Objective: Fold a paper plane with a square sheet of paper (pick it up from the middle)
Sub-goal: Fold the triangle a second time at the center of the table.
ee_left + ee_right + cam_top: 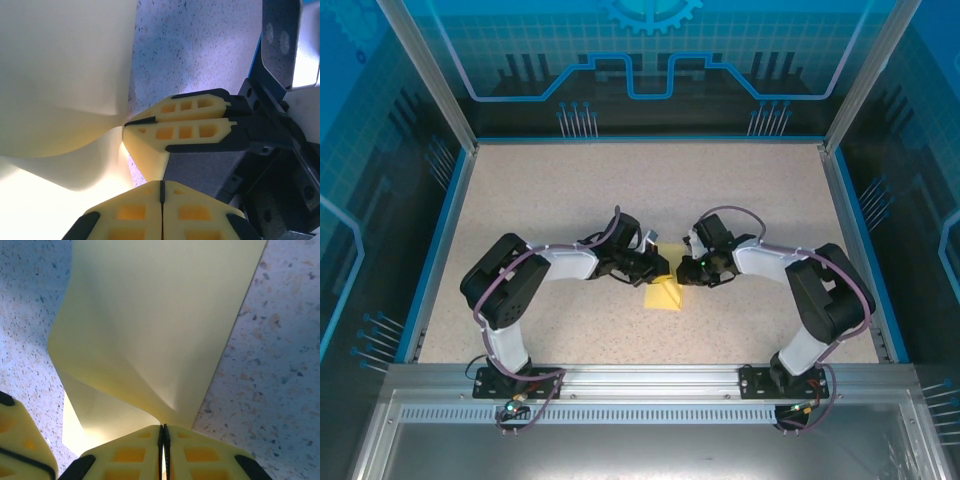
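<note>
Looking for the paper [150,330], where is it? asks the first voice.

Second voice: It is pale yellow and sits at the middle of the counter [550,200], raised between the two arms. It is bent and partly lifted, and from overhead one broad, straight-edged end rests on the counter.

First voice: What are the claws doing?

Second voice: The right claw [162,429] has its two fingers pressed together on an edge of the paper, which fans up and away from the pinch. The left claw [161,184] is also closed tight, its tips just beside the right claw's tips, with paper running up to them. I cannot tell whether any paper is caught between its fingers.

First voice: Which step is this?

Second voice: I judge it to be mid-fold and fairly early. The paper shows soft bends and a crease rather than a narrow dart, so most folds are left.

First voice: And the next move?

Second voice: Probably laying one edge over another and pressing it flat on the counter. That calls for one claw to anchor the paper while the other sweeps slowly. Thin paper held this close could tear or buckle if the claws pull apart.
</note>
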### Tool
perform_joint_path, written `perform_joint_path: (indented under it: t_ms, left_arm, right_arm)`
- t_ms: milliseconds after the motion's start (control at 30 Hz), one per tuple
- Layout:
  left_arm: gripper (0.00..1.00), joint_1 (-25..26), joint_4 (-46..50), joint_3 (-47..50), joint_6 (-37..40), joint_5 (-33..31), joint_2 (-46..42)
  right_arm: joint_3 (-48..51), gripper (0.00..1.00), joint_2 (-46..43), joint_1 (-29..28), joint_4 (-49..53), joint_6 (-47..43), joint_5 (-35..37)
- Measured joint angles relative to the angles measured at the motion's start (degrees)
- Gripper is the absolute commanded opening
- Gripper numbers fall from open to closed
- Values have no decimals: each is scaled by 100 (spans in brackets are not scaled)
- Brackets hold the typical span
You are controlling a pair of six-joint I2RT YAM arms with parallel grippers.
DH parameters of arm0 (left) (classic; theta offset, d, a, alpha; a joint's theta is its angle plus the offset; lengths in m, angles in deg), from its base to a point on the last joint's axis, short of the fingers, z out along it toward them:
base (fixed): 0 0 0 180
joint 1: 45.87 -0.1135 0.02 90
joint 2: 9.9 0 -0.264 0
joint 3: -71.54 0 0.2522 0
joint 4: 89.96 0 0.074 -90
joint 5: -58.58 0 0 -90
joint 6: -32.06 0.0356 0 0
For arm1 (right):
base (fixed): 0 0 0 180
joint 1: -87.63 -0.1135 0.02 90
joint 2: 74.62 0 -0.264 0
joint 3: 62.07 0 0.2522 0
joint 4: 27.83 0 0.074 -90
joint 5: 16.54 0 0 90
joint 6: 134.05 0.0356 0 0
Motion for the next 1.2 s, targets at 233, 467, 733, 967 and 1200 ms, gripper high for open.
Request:
perform_joint_path:
  t_ms: [233,467,733,967,1200]
  left_arm:
    - [6,70,284,-96,173,-168,52]
    - [6,144,654,-227,407,-448,52]
    - [6,177,835,-350,452,-597,195]
    - [6,181,892,-380,538,-603,297]
    - [6,197,894,-415,555,-603,417]
  right_arm:
    - [-144,12,120,0,63,-98,85]
    - [-160,12,223,0,103,-175,114]
    - [-278,12,256,0,149,-201,142]
    - [-378,12,278,0,157,-223,146]
    - [-378,12,297,0,162,-223,149]
